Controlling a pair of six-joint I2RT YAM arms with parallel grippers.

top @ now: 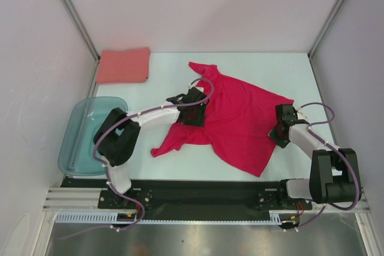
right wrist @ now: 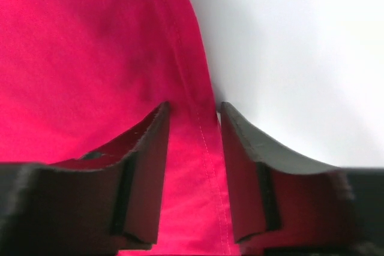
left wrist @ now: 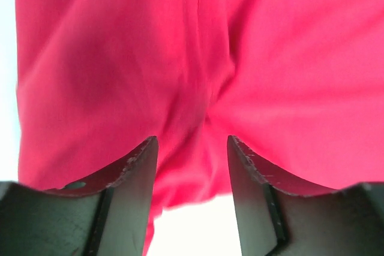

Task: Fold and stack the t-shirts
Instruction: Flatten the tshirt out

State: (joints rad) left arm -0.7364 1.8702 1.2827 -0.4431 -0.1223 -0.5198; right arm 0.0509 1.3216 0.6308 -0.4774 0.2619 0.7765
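On the far left I see a see-through teal plastic tub (top: 90, 136), sitting at the edge of the pale bench (top: 168, 70). Behind it, in the back left corner, a salmon-pink cloth t-shirt (top: 123, 65) lies folded into a neat flat block. I think that one is done.

Next comes my left claw (left wrist: 192, 148). It is low over the left part of the bright crimson-red short-sleeved t-shirt (top: 240, 118). Its two fingers are spread apart and hold nothing. Red cloth with a long seam (left wrist: 191, 40) lies just past them.

The red shirt is in the middle of the bench, spread out but crooked and a bit bunched. It is well apart from the pink one. It is not folded yet.

On the right, my right claw (right wrist: 193, 112) is down at the shirt's right edge. Its fingers stand apart, one on each side of the stitched hem (right wrist: 205, 148). I do not see them pinching it yet.

I think the shirt is light, soft and floppy. It will sag and crease if I lift it by one spot. The hem and the seam are thicker, so they look like good places to pinch. I would take hold on both sides and lift evenly.
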